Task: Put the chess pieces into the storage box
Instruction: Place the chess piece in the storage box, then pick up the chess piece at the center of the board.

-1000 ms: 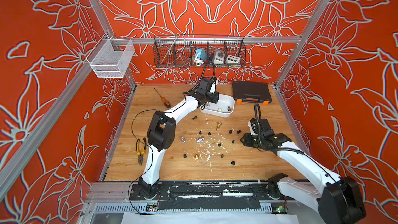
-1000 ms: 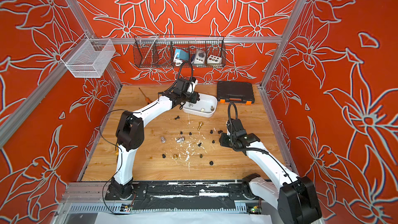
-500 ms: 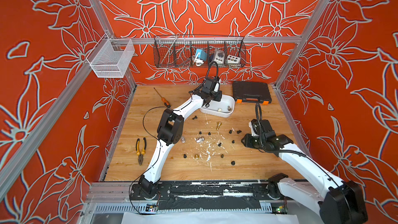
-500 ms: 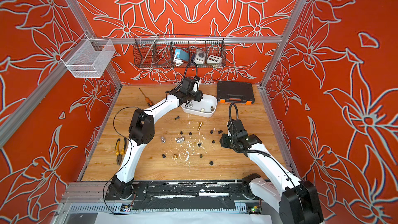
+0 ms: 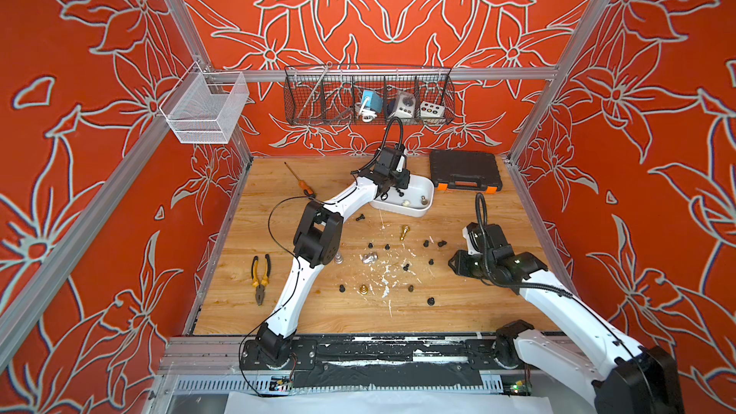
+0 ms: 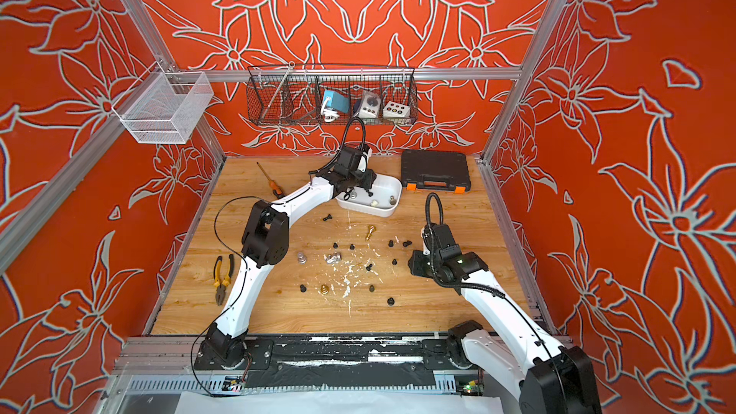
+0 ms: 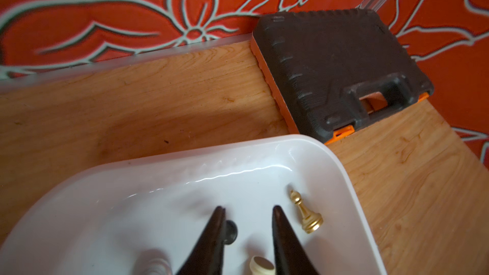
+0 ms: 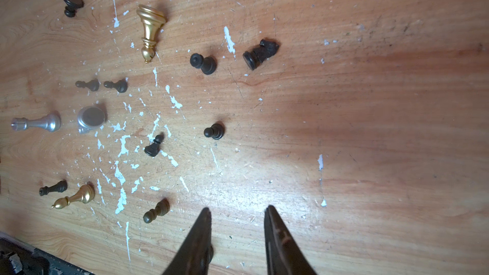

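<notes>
Hovering empty, the right gripper [image 8: 238, 208], fingers apart, has an upright black pawn [image 5: 431, 262] near at nine o'clock in a top view; the left gripper [image 7: 247, 208], also parted, hangs over the storage box [image 7: 185, 165]

Both top views look steeply down from the front over the whole wooden tabletop [image 5: 470, 312]; wrist cameras peer close past the left gripper [image 7: 248, 208] and right gripper [image 8: 238, 207].
</notes>
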Tool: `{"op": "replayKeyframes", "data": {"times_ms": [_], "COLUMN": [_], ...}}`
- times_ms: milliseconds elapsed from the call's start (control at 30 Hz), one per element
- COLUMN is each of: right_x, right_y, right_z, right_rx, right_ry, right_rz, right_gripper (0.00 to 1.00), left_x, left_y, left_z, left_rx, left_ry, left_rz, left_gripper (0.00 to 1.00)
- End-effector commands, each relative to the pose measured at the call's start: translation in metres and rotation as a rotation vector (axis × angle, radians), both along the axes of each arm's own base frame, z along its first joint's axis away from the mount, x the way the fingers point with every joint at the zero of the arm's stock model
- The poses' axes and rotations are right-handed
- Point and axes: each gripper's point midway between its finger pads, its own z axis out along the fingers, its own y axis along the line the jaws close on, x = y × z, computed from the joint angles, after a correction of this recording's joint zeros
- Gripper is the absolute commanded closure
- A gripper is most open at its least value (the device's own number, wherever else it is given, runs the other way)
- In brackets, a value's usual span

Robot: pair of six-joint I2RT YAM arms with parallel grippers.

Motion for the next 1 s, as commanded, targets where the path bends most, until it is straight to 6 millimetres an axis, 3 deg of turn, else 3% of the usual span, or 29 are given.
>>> {"op": "replayKeyframes", "data": {"times_ms": [0,967], "right_x": [-0.007,-0.010], "right_y": [-0.006,-0.007], "right_z": [-0.006,-0.005], "right_rx": [-0.022,-0.022], "right_ry": [0.022,0.024], "right_rz": [-0.021,-0.022], "right_gripper": [0.64,0.64], "left_x": [0.004,0.000], "left_y": [-0.006,-0.006], "left_z": [0.001,0.044], "left_rx": [-0.013,-0.044], "left_ry": [-0.017,-0.075], "left_rz": [0.002,-0.014], "left_gripper": [0.63,0.59]}}
